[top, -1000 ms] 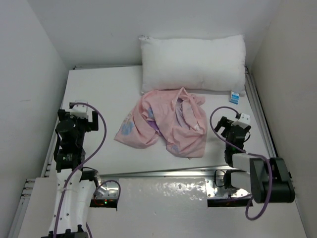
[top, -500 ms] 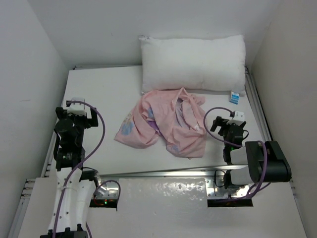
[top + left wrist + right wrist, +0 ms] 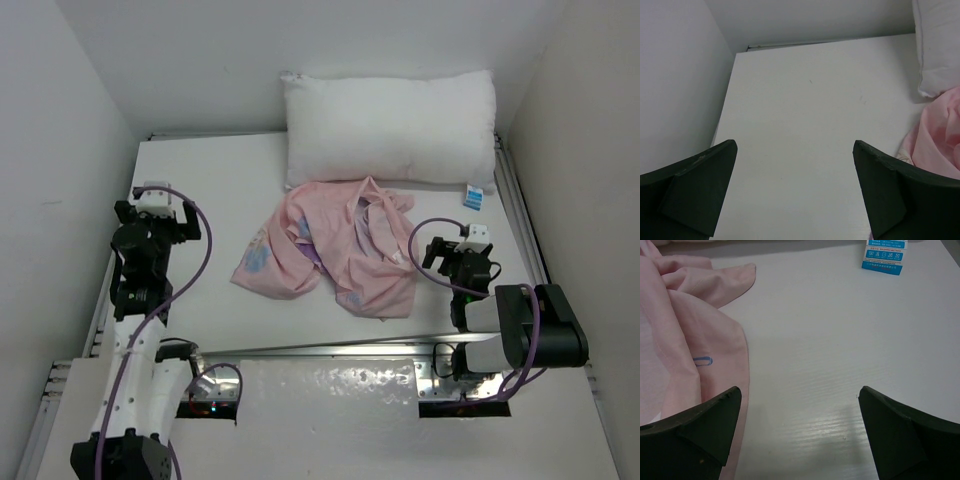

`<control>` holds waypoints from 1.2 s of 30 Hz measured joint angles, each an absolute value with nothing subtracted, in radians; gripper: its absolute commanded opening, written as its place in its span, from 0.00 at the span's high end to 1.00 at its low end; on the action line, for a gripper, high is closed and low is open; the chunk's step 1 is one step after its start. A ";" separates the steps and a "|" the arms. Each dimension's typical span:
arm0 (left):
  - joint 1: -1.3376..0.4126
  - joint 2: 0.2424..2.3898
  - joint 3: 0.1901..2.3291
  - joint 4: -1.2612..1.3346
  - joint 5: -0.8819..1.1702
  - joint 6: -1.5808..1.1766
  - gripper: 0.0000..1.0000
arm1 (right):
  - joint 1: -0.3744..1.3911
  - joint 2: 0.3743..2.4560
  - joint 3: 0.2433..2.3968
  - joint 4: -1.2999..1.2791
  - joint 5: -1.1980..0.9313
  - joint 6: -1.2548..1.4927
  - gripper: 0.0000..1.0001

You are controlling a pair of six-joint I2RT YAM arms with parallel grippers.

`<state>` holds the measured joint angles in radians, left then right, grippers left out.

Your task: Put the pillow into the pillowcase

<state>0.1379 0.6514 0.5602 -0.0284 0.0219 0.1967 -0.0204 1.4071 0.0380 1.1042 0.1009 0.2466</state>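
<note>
Both agape and empty, right gripper [image 3: 799, 391] and left gripper [image 3: 794, 145] flanking the pillowcase [image 3: 330, 255] should each pinch one hem layer.

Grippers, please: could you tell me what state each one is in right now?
Left gripper: open, holding nothing.
Right gripper: open, holding nothing, at the edge of the pillowcase.

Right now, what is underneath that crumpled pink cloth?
The pink pillowcase lies on the white table, with its far edge reaching the white pillow. Whatever sits beneath its folds is covered and cannot be seen.
</note>
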 measured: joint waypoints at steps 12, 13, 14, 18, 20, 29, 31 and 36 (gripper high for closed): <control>0.138 0.712 0.693 -0.159 0.043 0.314 0.00 | -0.020 1.407 0.038 1.105 0.100 0.245 0.01; 0.138 0.700 0.698 -0.177 0.032 0.327 0.00 | -0.020 1.407 0.038 1.105 0.100 0.245 0.01; 0.138 0.684 0.702 -0.192 0.021 0.344 0.00 | -0.020 1.407 0.038 1.105 0.101 0.245 0.01; 0.138 0.620 0.704 -0.230 0.006 0.395 0.00 | -0.020 1.407 0.038 1.105 0.100 0.245 0.01; 0.138 0.601 0.704 -0.232 0.010 0.415 0.00 | -0.020 1.407 0.038 1.105 0.100 0.245 0.01; 0.138 0.598 0.709 -0.234 0.015 0.422 0.00 | -0.020 1.407 0.038 1.105 0.100 0.245 0.01; 0.138 0.598 0.709 -0.234 0.014 0.422 0.00 | -0.020 1.407 0.038 1.104 0.100 0.245 0.01; 0.138 0.599 0.709 -0.234 0.014 0.422 0.00 | -0.020 1.407 0.038 1.104 0.100 0.245 0.01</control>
<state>0.1379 0.5995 0.7086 -0.2344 0.0135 0.4225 -0.0204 1.4071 0.0380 1.1042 0.1001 0.2451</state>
